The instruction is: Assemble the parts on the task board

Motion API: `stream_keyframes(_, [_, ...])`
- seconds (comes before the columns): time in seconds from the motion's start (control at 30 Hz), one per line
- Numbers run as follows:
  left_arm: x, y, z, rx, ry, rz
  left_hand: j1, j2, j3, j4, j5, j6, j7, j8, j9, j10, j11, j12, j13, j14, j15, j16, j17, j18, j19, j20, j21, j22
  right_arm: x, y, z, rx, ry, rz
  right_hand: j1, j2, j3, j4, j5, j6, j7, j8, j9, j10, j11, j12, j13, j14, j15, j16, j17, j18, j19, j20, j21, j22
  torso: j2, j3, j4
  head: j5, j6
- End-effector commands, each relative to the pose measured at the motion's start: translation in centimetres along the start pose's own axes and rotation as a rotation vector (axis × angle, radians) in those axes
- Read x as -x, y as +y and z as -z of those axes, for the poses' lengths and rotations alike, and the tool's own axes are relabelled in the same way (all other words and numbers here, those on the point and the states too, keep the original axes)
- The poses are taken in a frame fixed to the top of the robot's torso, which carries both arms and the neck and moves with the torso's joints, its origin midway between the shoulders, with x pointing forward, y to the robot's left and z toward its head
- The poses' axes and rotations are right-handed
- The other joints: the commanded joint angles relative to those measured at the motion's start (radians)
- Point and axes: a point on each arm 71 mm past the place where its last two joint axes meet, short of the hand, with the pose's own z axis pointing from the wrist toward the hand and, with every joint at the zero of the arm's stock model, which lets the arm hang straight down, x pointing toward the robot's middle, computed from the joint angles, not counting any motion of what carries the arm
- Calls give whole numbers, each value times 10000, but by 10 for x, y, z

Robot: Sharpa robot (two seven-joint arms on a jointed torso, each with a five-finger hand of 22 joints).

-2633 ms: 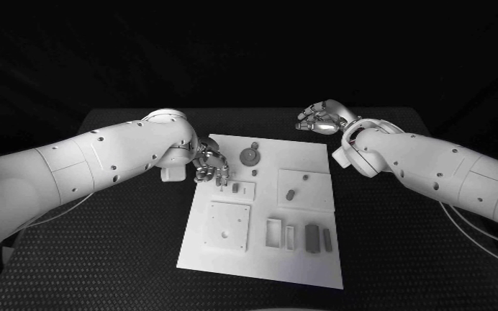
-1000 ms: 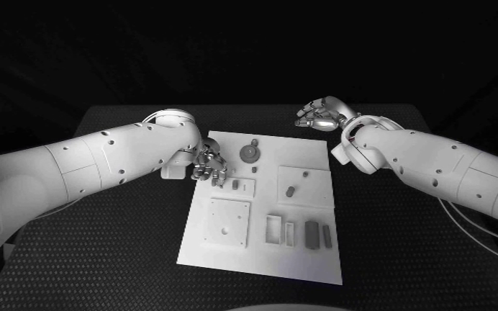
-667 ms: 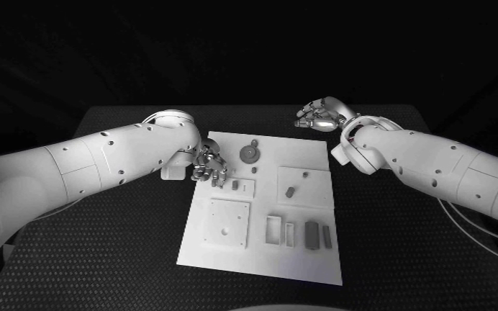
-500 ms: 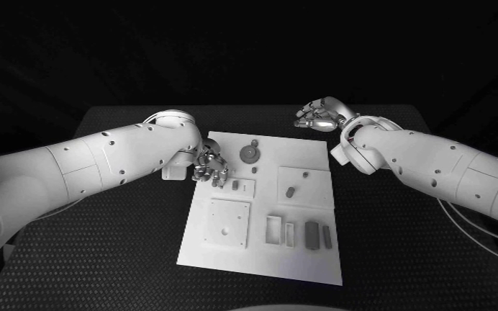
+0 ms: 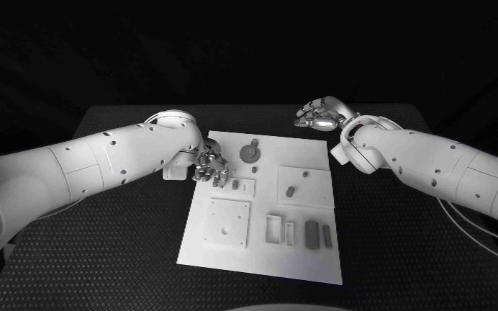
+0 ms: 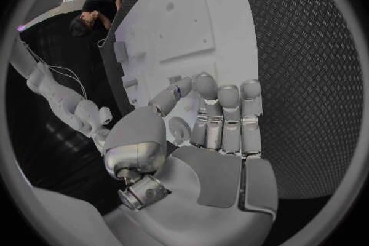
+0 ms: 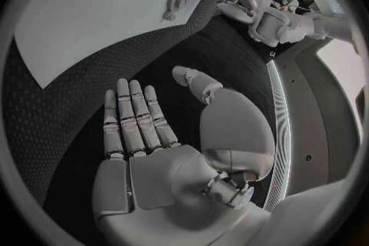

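Task board (image 5: pixel 307 260): white plate on the black table (image 5: pixel 114 253), long axis running away from the robot; position unchanged across the earlier frames. Parts, all placed relative to the board: a gear-like round part (image 5: pixel 249 154) near the far edge, with a small peg just beyond it; a small upright piece (image 5: pixel 235 185) on the left side near the left hand; two small pieces on the raised square (image 5: pixel 304 185) right of centre; a dark bar (image 5: pixel 312 236) and a narrower one beside it in the near right corner, next to an open rectangular frame (image 5: pixel 274 230); a square plate with a centre hole (image 5: pixel 227 224) on the near left. No part has moved against any earlier frame. Left hand (image 5: pixel 211 165): hovering at the board's left edge, level with the small upright piece, fingers curled, thumb and index finger pinched together, as the left wrist view (image 6: pixel 219 126) confirms, most likely on a small part. Compared with the earliest frame its arm has swung slightly inward and lower; over the last second it is practically stationary. Right hand (image 5: pixel 319 116): beyond the board's far right corner, well apart from it, fingers loosely spread and empty, shown flat over bare table in the right wrist view (image 7: pixel 138 123); no change from earlier. Judgement: assembly apparently begun; the left hand appears settled with a small part near the left-side pieces.
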Motion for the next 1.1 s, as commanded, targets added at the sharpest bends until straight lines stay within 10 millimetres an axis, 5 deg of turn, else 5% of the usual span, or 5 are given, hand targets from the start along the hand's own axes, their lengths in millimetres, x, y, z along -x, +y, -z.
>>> stream_keyframes(0.03, [-1, -2, 0, -46, 89, -7, 36, 100, 712, 244, 30, 663, -599, 28, 23, 392, -436, 52, -13, 376, -431, 63, -15, 128, 91, -1216, 66, 207, -1, 1, 0, 89, 132, 8, 36, 35, -5, -34, 63, -79, 324, 59, -15, 67, 36, -42, 5, -10, 63, -18, -9, -204, -93, -5, -36, 17, 1, -3, 5, -5, 8])
stream_keyframes(1.1, [-4, 3, -2, 248, 190, -247, 47, 93, 733, 246, 60, 676, -610, 29, 79, 413, -447, 69, -29, 403, -443, 82, -31, 143, 119, -1226, 97, 207, -1, 1, 0, 86, 131, 10, 34, 42, -7, -44, 67, -79, 324, 62, -18, 72, 35, -51, 5, -10, 61, -16, -13, -206, -96, -8, -36, 24, 3, -1, 8, -30, -2])
